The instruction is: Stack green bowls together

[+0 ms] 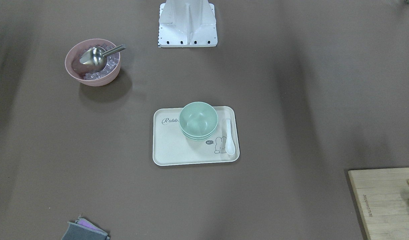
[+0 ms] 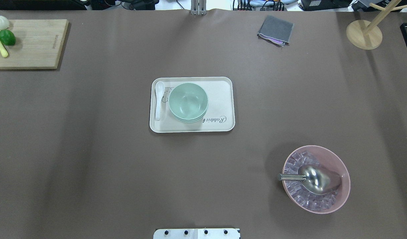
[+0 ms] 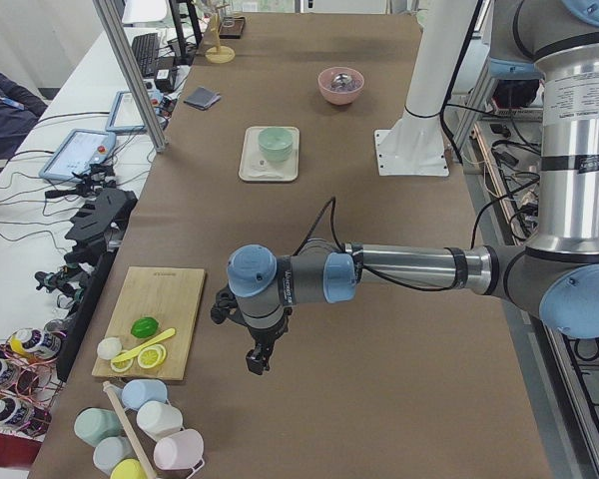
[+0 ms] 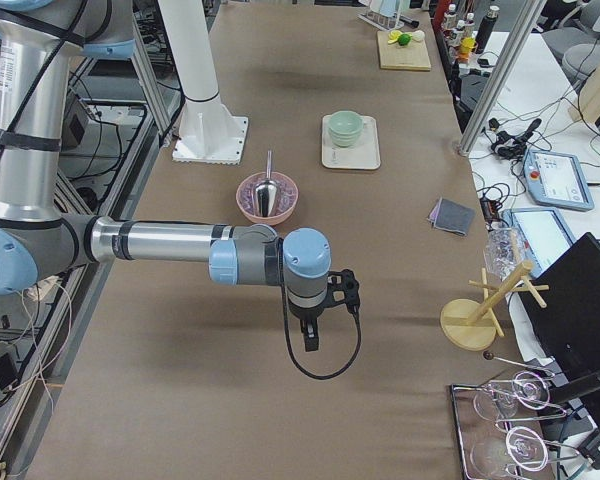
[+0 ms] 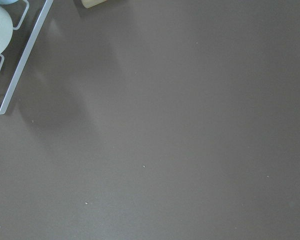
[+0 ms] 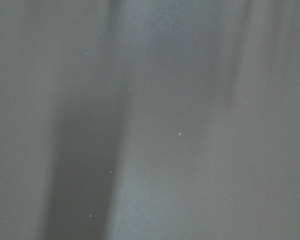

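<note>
Three small, round, pale mint-green plastic bowls (image 1: pixel 198 120) sit nested in one stack, mouths up, on a cream rectangular tray (image 1: pixel 171 150) printed with a rabbit. The tray lies near the middle of the brown table (image 1: pixel 291 100). You find the stack in the half of the tray nearer the robot's base, where it covers the end of the printed word.

A white spoon (image 1: pixel 229 136) lies flat on the same tray, just beside the stack on the robot's left.

Well apart from the tray, on the robot's right and nearer its base, stands a larger pink bowl (image 1: pixel 101 81). It holds clear ice cubes (image 1: pixel 91 76) and a metal scoop (image 1: pixel 92 57) whose handle juts over the rim.

A wooden cutting board (image 1: pixel 384 200) lies at the far corner on the robot's left. A folded grey cloth (image 1: pixel 84 230) lies at the far edge on the robot's right.

The left hand (image 3: pixel 259 360) hangs over the table beside the board, fingers pointing down, well apart from the tray. The right hand (image 4: pixel 312 342) hangs over the table towards its right end, beyond the pink bowl from the tray, fingers also pointing down. Each hand shows only in a side view, so you cannot tell whether it is open or closed.
</note>
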Tool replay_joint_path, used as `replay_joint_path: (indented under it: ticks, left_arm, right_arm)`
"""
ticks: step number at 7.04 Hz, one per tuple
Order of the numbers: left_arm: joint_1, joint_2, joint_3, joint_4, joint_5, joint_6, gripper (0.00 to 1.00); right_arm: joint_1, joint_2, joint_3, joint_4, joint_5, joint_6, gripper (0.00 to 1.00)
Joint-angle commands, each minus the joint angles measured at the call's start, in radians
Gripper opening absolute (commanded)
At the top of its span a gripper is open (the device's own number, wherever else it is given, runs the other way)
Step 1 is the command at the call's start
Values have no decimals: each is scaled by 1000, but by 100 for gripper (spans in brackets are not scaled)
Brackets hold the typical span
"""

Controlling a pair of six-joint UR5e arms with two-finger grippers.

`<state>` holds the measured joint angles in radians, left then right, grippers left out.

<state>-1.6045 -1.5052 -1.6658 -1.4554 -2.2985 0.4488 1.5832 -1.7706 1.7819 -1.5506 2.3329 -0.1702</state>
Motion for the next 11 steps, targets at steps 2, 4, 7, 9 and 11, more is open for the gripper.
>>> replay_joint_path:
  ticks: [2,4,7,9,11]
  left_arm:
    - [0,0,4,1,1,-4,100]
    - [-2,0,5,1,1,-4,100]
    - [-2,0,5,3,1,-4,100]
    - [-2,0,3,1,1,-4,100]
    - [-2,0,3,3,-1,-5,100]
  right_arm:
    - [-2,-1,1,1,0,0,100]
    - [-5,-1,1,1,0,-2,100]
    - [-9,-1,2,1,0,0,100]
    - [-14,-1,2,3,-1,0,100]
    - [-15,-1,2,3,-1,-2,100]
